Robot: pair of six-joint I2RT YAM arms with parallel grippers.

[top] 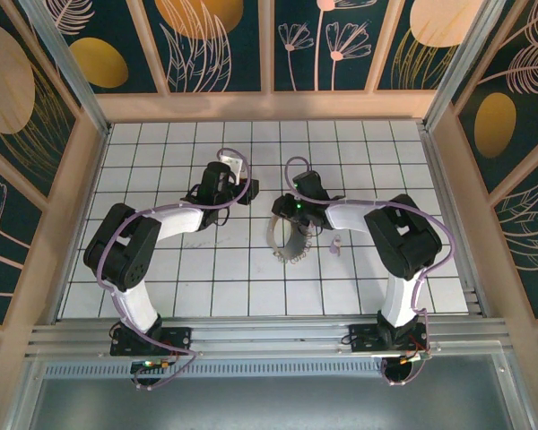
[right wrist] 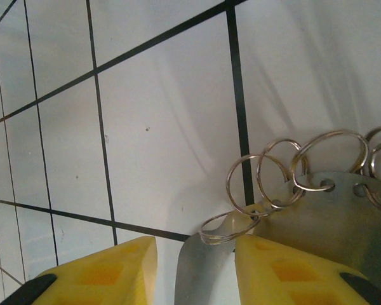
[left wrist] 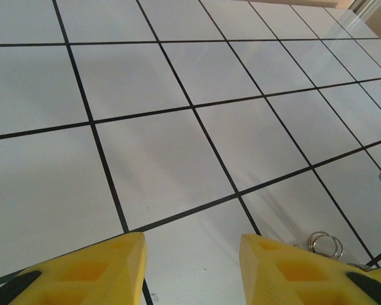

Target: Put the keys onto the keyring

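Key (top: 334,246), top view: lies on the tiled table (top: 206,287), just right of the keyring (top: 276,240), whose hoop runs under the right claw (top: 282,215). The right arm is nearer, and the key's long axis is too small to read.

Left wrist view: the left claw (left wrist: 190,248) is apart and empty, with small rings (left wrist: 324,242) to its right.

Right wrist view: the fingers are apart, and the keyring's band stands between them, unclamped.
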